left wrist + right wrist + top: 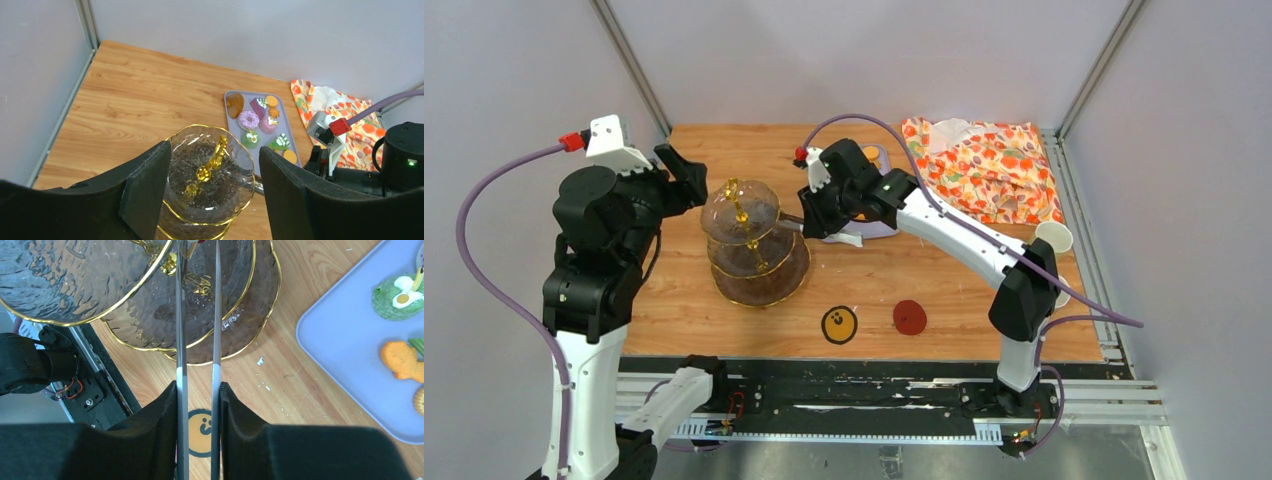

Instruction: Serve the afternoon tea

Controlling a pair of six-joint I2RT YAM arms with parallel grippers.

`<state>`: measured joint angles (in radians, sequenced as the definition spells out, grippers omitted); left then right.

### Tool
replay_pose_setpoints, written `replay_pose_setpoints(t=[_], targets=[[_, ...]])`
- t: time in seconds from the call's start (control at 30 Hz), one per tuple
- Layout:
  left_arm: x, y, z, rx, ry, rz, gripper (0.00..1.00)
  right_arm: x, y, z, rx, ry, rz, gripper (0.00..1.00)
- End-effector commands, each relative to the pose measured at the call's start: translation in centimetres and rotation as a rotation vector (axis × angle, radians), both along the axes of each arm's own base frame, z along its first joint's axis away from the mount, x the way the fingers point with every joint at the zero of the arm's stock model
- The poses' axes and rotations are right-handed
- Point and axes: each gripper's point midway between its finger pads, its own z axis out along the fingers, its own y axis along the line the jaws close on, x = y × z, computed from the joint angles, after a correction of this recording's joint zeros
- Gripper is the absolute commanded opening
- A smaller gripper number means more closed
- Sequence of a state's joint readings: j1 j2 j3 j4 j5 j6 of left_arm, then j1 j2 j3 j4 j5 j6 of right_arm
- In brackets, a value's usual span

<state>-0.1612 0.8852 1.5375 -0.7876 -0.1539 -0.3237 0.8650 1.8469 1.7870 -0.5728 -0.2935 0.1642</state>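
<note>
The three-tier glass stand [754,245] with its gold handle [212,161] stands left of centre, its tiers bare. Toy pastries [248,120] lie on the lilac tray [234,119]. A green pastry [400,297] and an orange one [402,360] show in the right wrist view. My left gripper [215,200] hovers open above the stand's top tier, holding nothing. My right gripper [198,390] is shut on the metal tongs [181,340], whose arms reach over the stand's tiers [225,315]; their tips are cut off by the frame's edge. A white mug [1054,238] stands at the right.
An orange-flowered cloth [984,165] lies bunched at the back right. On the table's front part are a yellow smiley sticker [839,324] and a red disc [909,317]. Grey walls close in the back and both sides.
</note>
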Motion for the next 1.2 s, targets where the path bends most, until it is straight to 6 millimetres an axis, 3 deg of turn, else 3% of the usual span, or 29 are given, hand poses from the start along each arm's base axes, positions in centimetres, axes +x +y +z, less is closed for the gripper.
replay_pose_setpoints(t=[0.0,0.1,0.33,0.73,0.87,1.03,1.17], targets=[[-0.1,0.0,0.3,-0.005,-0.019,0.0,0.69,-0.3,2.0,1.6,0.06,-0.023,0.038,0.32],[0.0,0.0,0.1,-0.003,-0.016,0.002,0.69,-0.5,2.0,1.5,0.06,-0.024,0.039,0.4],[0.1,0.0,-0.1,-0.002,-0.012,0.001,0.7,-0.9,1.1,2.2,0.061,-0.039,0.03,0.45],[0.6,-0.3,-0.7,-0.008,-0.003,-0.008,0.69,-2.1,-1.9,3.3,0.054,-0.078,-0.015,0.43],[0.7,-0.4,-0.9,-0.007,0.002,-0.012,0.69,-2.6,-4.1,2.8,0.022,-0.098,-0.06,0.34],[0.8,-0.6,-1.1,-0.01,0.001,-0.025,0.69,-2.6,-7.7,3.0,0.007,-0.127,-0.16,0.1],[0.8,-0.8,-0.9,-0.003,-0.002,-0.034,0.7,-1.7,-11.5,3.2,-0.013,-0.172,-0.274,0.08]])
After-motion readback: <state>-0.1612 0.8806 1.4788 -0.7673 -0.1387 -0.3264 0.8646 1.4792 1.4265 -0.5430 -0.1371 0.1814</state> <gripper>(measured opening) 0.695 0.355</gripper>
